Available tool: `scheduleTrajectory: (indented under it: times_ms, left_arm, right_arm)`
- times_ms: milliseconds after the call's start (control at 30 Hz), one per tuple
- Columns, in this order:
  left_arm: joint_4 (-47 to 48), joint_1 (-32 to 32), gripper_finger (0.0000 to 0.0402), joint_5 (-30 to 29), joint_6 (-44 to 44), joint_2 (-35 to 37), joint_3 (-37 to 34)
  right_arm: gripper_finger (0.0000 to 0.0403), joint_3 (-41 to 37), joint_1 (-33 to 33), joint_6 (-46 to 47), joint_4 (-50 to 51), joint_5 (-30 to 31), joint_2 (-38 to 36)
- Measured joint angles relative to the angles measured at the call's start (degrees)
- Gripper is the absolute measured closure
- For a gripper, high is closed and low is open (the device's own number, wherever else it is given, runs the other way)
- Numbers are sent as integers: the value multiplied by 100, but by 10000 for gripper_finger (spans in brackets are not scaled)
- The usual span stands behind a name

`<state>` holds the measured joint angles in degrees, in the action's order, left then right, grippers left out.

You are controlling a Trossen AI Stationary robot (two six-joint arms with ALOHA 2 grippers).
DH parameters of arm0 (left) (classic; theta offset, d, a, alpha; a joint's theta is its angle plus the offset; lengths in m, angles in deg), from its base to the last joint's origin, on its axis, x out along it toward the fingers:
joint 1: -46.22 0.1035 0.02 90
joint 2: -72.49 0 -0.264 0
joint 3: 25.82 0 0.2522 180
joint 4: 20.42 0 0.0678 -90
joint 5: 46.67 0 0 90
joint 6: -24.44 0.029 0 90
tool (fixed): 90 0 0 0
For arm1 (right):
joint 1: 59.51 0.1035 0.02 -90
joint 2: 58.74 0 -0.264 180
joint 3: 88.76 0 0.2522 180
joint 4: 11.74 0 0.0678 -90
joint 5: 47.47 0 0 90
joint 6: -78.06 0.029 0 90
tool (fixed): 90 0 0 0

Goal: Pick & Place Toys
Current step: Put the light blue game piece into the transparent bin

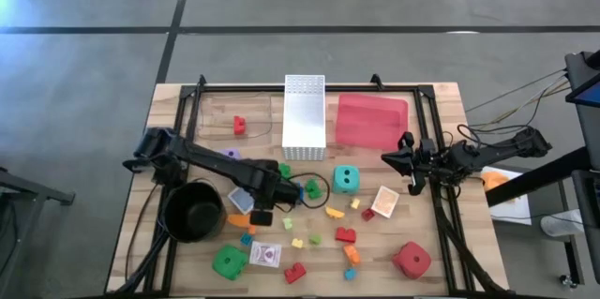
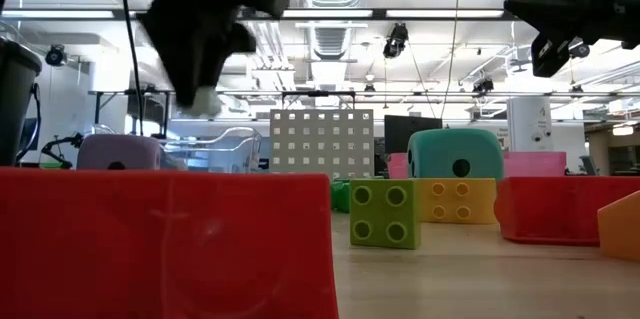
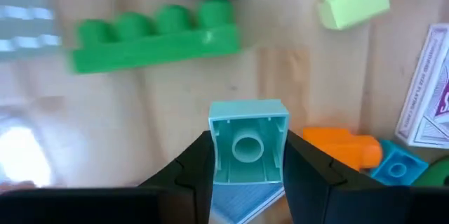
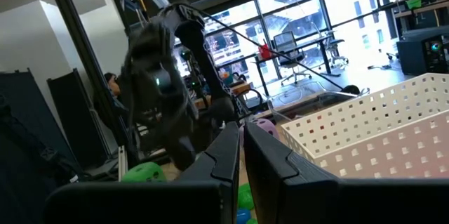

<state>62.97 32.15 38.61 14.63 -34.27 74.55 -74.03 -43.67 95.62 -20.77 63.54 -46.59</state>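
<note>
My left gripper hangs over the table's left half, pointing down, shut on a small light-teal brick. Beneath it lie loose toys: a long green brick, a yellow-green brick, an orange brick and a card pack. My right gripper waits shut above the table's right side, near the red tray; its fingers hold nothing. In the low view the left gripper shows well above the tabletop. My left gripper pinches the teal brick by two opposite side walls between its two fingers. The fingers come from above, pointing down. The brick is lifted clear of the table, and its hollow underside with the round tube faces the wrist camera.
A white perforated basket and a red tray stand at the far middle. A round black pot sits left of my left gripper. Teal, red, green and purple dice and several small bricks are scattered about.
</note>
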Motion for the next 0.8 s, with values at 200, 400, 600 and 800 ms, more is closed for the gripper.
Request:
scheduleTrajectory:
  times_ms: [200, 400, 600, 800]
  left_arm:
    - [678, 372, 274, -483, 50, 91, 845]
    - [801, 1067, 274, -1197, -43, 591, 1098]
    - [1146, 2076, 274, -1429, -608, 1045, 1008]
    - [1317, 2907, 274, -1683, -1019, 1152, 935]
  right_arm:
    - [382, 0, 1, -1, 0, 0, 0]
    - [382, 0, 1, -2, 2, 0, 2]
    - [382, 0, 0, -2, 0, 2, 4]
    - [382, 0, 0, -1, 0, 1, 2]
